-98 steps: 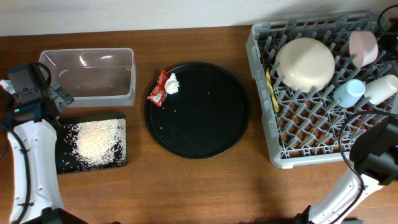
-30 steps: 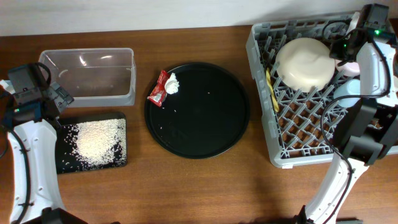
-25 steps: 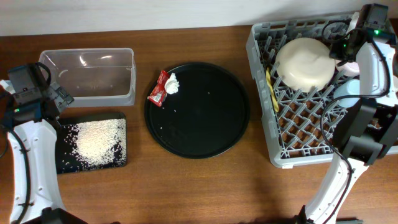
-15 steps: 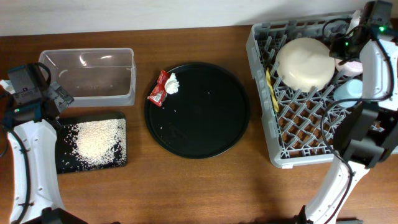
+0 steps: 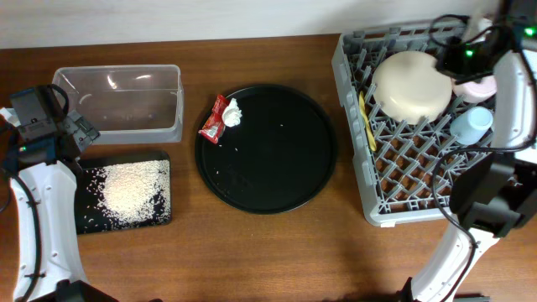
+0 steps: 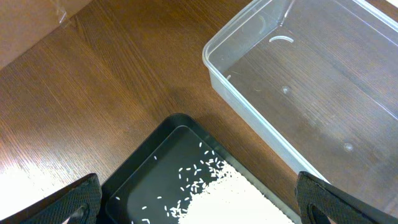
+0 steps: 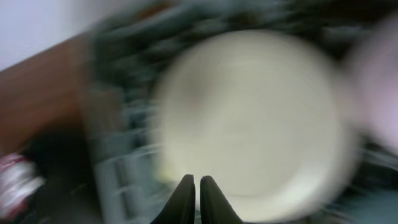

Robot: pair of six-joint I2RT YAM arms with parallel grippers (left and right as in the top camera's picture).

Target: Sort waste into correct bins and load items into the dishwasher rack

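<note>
The rice heap [image 5: 130,189] lies in the shallow black tray [image 5: 88,220]. The clear tub [image 5: 117,102] is empty. The red wrapper [image 5: 213,123] and the white tissue [image 5: 232,111] lie on the round tray's left rim. The grey rack [image 5: 419,180] holds the cream bowl [image 5: 411,84], pink bowl [image 5: 475,85], blue cup [image 5: 471,124] and a yellow utensil [image 5: 367,117]. The white cup is hidden by the arm. My left gripper [image 6: 196,205] is open over the rice [image 6: 233,196]. My right gripper [image 7: 198,199] is shut and empty above the cream bowl [image 7: 249,118]. That view is blurred.
The large round black tray [image 5: 277,159] sits in the middle with a few stray grains on it. My right arm [image 5: 512,101] stretches over the rack's right side. The tub [image 6: 311,81] and black tray [image 6: 155,168] lie side by side under my left wrist.
My right gripper has swung left along the rack's far edge, over the cream bowl. 3.3 s ago that arm was over the rack's right edge. The left arm has not moved.
</note>
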